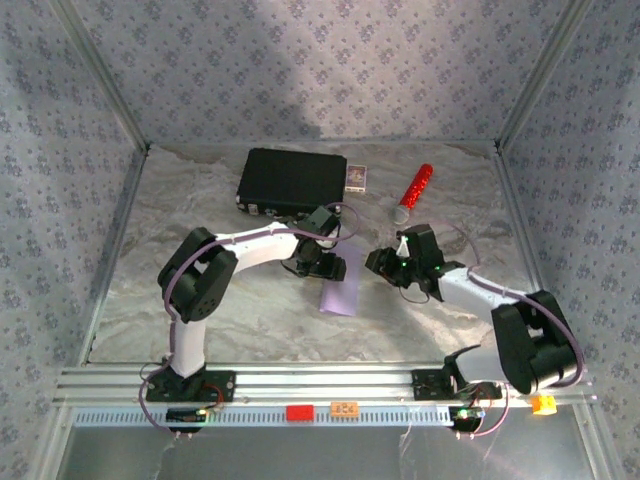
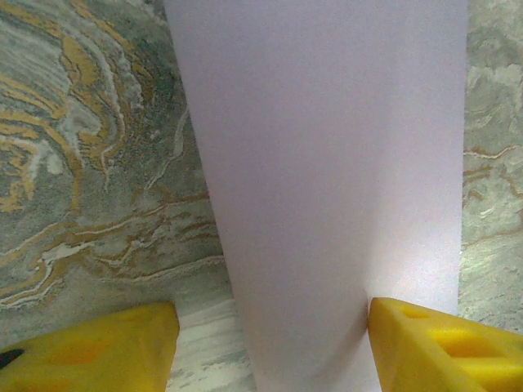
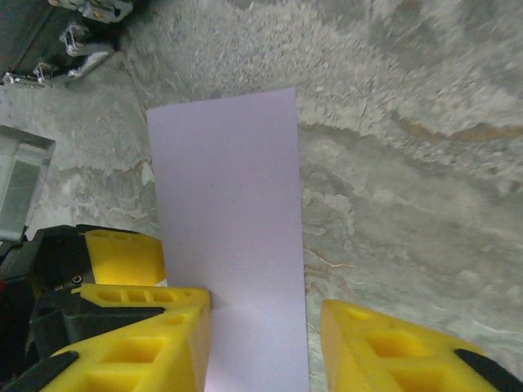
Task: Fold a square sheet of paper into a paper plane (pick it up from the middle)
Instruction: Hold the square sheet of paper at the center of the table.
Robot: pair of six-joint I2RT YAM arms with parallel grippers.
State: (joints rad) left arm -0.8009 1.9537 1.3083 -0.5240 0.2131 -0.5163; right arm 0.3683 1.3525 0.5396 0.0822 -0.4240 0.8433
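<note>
The square sheet of paper (image 1: 340, 282) is pale lilac and lies on the marbled table as a long narrow rectangle. My left gripper (image 1: 318, 262) hangs over its left side and is open. In the left wrist view the paper (image 2: 327, 163) runs between the yellow fingers (image 2: 90, 351); the right finger is over it and the left one stands apart on bare table. My right gripper (image 1: 387, 262) is just right of the strip, also open. In the right wrist view the paper (image 3: 229, 204) lies between its fingers (image 3: 392, 351), with the left finger at the paper's edge.
A black case (image 1: 292, 180) lies at the back with a small card box (image 1: 357, 177) beside it. A red-and-silver cylinder (image 1: 413, 192) is at the back right. The enclosure's metal frame and patterned walls bound the table. One of the left gripper's yellow fingers (image 3: 122, 255) is close to the right gripper.
</note>
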